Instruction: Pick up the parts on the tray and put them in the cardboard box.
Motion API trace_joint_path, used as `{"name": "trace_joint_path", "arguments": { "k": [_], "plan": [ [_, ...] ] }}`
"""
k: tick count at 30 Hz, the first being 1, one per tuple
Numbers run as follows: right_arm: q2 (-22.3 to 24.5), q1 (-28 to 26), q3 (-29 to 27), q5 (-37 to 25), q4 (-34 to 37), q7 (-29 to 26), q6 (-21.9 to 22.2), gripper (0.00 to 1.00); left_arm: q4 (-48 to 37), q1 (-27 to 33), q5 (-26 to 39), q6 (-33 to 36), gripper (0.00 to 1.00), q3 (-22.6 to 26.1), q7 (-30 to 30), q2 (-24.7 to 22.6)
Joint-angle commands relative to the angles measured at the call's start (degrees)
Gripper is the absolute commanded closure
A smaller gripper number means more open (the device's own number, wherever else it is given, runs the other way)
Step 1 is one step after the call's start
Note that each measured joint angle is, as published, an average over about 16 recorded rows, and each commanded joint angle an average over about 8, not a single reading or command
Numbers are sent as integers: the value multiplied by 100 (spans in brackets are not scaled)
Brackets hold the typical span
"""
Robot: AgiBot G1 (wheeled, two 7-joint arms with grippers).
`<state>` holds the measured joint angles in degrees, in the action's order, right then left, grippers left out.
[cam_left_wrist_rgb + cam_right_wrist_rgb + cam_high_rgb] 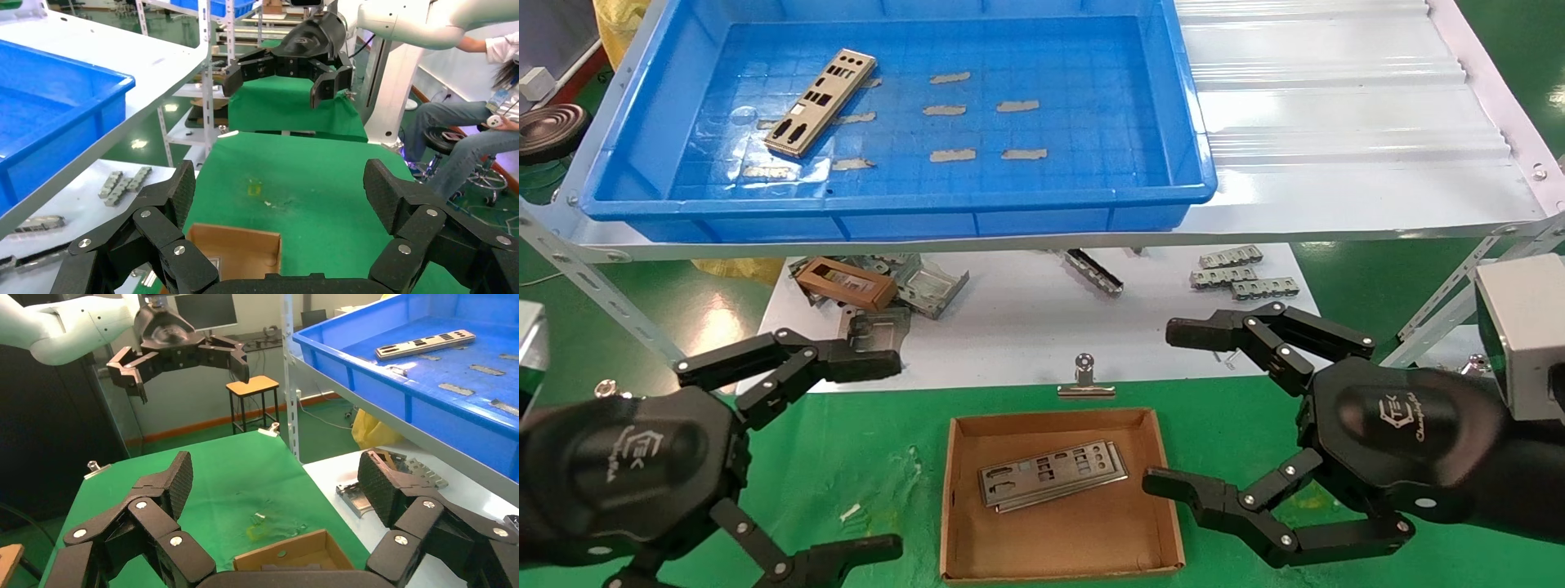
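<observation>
**One plate left in the tray, a stack in the box, both grippers empty**

A thin silver-grey metal plate punched with dark rectangular and oval slots lies flat and askew at the far left of the large shallow blue plastic tray; the tray floor is moulded in a square grid and carries short ragged strips of grey tape; no other plate lies in it. Nearer, on the green cloth-covered table, stands the small lidless brown cardboard box with low walls; inside it a few similar punched metal plates lie stacked and slightly fanned, towards its far side.

The tray rests on a white ribbed corrugated sheet carried by a perforated grey metal frame; below, on a white board, lie bulkier grey metal brackets, a small brown rectangular frame piece and three small grey slotted pieces; a silver binder clip sits just beyond the box's far wall.

The left gripper, black with ridged rubbery pads, hovers left of the box, jaws spread wide and holding nothing; the right gripper hovers right of the box, jaws likewise spread and empty; its black housing bears a white hexagon logo reading "TEK" with a script word beneath that is not clearly legible.
</observation>
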<state>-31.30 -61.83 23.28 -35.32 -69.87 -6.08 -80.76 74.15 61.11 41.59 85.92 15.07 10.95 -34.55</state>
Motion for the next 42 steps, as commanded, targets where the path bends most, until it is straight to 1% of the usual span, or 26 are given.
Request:
{"name": "trace_joint_path", "arguments": {
  "k": [1, 42],
  "plan": [
    [0, 0, 0, 0, 0, 0, 0, 0, 12, -10, -7, 5, 0, -17, 3, 9],
    [0, 0, 0, 0, 0, 0, 0, 0, -60, 45, 28, -25, 0, 98, -23, -48]
  ]
}}
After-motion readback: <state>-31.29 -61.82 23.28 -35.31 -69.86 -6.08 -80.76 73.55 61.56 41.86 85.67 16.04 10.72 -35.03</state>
